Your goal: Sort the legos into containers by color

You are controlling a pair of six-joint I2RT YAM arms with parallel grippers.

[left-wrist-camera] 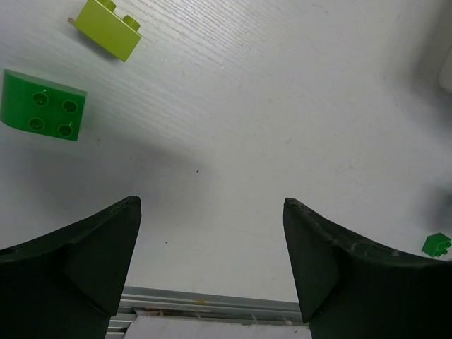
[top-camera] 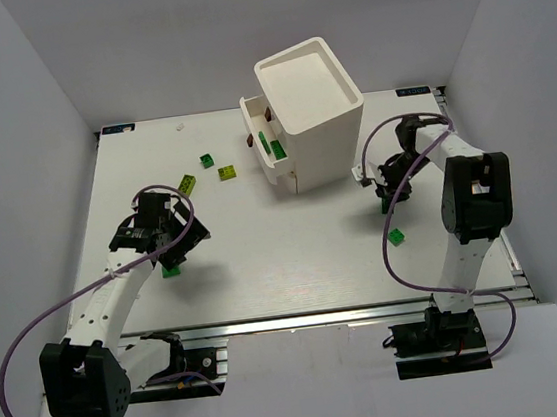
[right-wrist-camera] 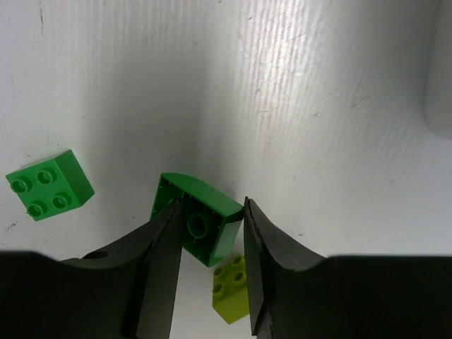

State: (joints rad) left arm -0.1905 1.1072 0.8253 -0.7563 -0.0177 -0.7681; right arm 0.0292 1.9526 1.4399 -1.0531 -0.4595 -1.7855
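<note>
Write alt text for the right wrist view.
The right tool grips a green curved plastic brick, hollow underside toward the camera, over the white table. A green square four-stud brick lies left; a yellow-green studded brick sits near the bottom edge.

A robotics lab cell: white enclosure walls around a rail-edged table.

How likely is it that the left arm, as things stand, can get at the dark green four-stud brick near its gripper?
Probably yes: the left gripper is open and empty, and the dark green brick lies studs-up on the table, apart from the yellow-green brick, nothing between.
</note>
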